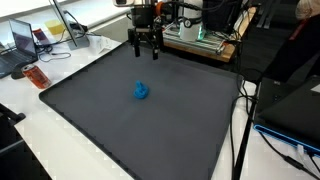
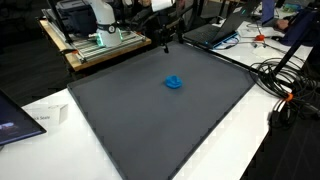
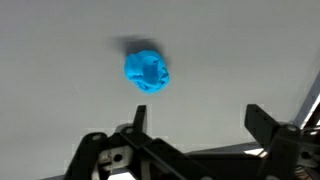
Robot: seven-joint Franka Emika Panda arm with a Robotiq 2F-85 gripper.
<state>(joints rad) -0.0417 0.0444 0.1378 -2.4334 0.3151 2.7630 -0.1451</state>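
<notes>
Blue lump (image 3: 147, 71) sits at eleven o'clock from the gripper (image 3: 197, 113) in the wrist view; jaws wide open, empty.

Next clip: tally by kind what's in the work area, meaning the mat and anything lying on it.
blue crumpled lump: 1
dark mat: 1
Total: 2
</notes>
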